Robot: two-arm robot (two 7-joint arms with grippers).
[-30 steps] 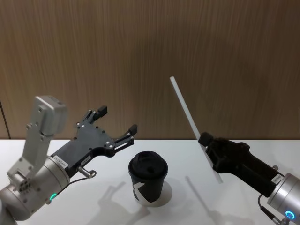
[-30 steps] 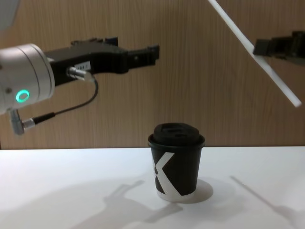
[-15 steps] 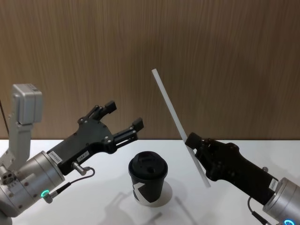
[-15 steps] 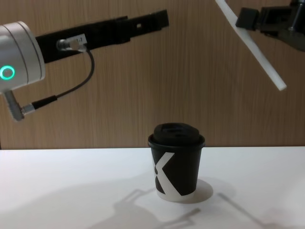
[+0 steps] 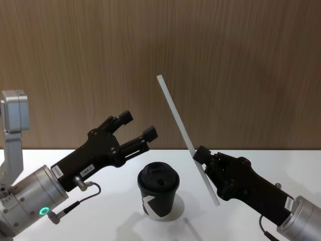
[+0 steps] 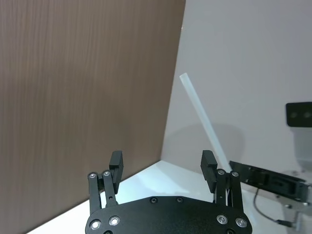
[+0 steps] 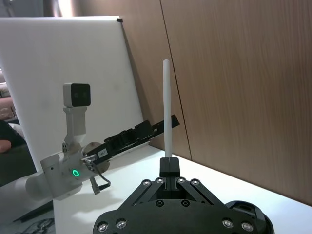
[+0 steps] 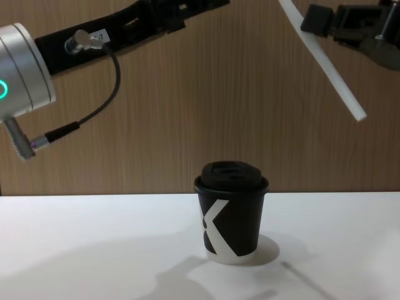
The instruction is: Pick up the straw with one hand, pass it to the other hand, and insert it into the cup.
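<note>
Changes since half a second earlier: the right gripper [image 5: 199, 154] and its straw [image 5: 177, 116] have shifted a little toward the robot's left, closer to the space above the cup [image 5: 158, 195]. The left gripper [image 5: 138, 125] has risen and reached further forward toward the straw, and in the chest view its fingertips now pass the top edge. Cup unmoved

Count: straw, 1; cup, 1, with lid [image 5: 158, 178], 1; grippers, 2

Right gripper: jaws closed on the straw, gripping it below its middle. The long upper part slants up and toward the robot's left. The short lower end pokes out under the fingers, in the air to the right of the cup and above it. The straw touches neither the cup nor the table [image 5: 281, 158]

Left gripper: two fingers spread wide, nothing between them. Held in the air left of and above the cup, pointed toward the straw and apart from it. In the left wrist view the straw stands beyond the fingers, nearer one of them

Container: cup, upright on the white table, domed lid seated. Contents hidden by the lid; straw not in it

Background: wood-panelled wall [image 5: 241, 60]
</note>
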